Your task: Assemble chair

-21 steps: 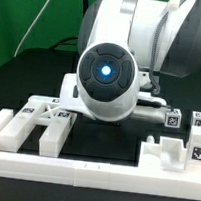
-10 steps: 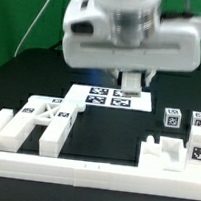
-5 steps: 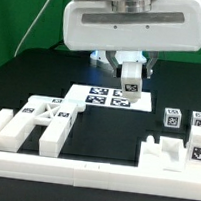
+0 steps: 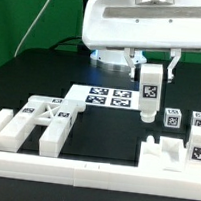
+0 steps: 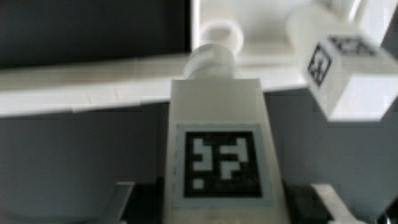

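Gripper [image 4: 152, 66] is closed on a tagged post [image 4: 148, 94], one of the chair's white pieces. The post hangs upright from between the jaws, directly beneath the hand. Its lower end sits just off the marker board [image 4: 101, 96] on the exterior view's right, well above the black table [image 4: 30, 81].

The other chair parts lie apart from the gripper. An H-shaped piece [image 4: 41, 122] is on the near side at the exterior view's left, and a notched piece [image 4: 168, 152] is on the near side at the right. Two small tagged blocks [image 4: 172, 118] stand just to the right of the post's lower end. A long border bar [image 4: 81, 173] runs along the nearest edge.

Only the exterior view takes in this whole layout. From the wrist view I get the post's tag [image 5: 222, 160] large and square-on. The post [image 5: 217, 105] runs away from the camera there, with one tagged block [image 5: 342, 68] beside its far end and a blurred white strip [image 5: 89, 85] crossing behind.
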`<state>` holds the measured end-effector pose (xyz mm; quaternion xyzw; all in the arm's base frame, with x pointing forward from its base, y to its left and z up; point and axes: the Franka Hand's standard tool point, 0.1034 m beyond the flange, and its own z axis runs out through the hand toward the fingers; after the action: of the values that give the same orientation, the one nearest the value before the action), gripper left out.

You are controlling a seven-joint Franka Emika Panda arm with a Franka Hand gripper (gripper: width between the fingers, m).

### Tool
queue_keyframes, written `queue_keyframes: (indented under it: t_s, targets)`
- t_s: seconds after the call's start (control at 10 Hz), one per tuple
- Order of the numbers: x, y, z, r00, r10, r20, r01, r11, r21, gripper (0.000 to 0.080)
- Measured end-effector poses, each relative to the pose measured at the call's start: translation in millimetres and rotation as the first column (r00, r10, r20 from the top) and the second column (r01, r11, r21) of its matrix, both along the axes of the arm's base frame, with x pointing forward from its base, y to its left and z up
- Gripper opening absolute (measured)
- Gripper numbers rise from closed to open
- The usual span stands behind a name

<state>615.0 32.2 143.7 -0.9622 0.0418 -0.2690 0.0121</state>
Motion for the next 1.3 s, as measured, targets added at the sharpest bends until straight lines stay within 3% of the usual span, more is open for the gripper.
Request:
queue_keyframes:
  t_s: [0.3, 0.5, 0.7, 1.1, 1.3]
  targets:
    - [-0.2, -0.2, -2.6, 1.000, 0.000, -0.001, 0.000, 1.000, -0.002, 0.0286]
    - [7.2, 6.6, -20.0, 1.000, 0.011, 0.007, -0.011, 1.000, -0.014, 0.0286]
    - [20.7, 10.3, -28.8, 1.000, 0.015, 0.025, -0.014, 1.000, -0.018, 0.0286]
    - [20.5, 13.5, -50.3, 1.000, 0.021, 0.004, -0.021, 0.999, -0.024, 0.0286]
    - [20.2, 13.7, -53.3, 1.000, 0.021, 0.000, -0.021, 0.999, -0.025, 0.0286]
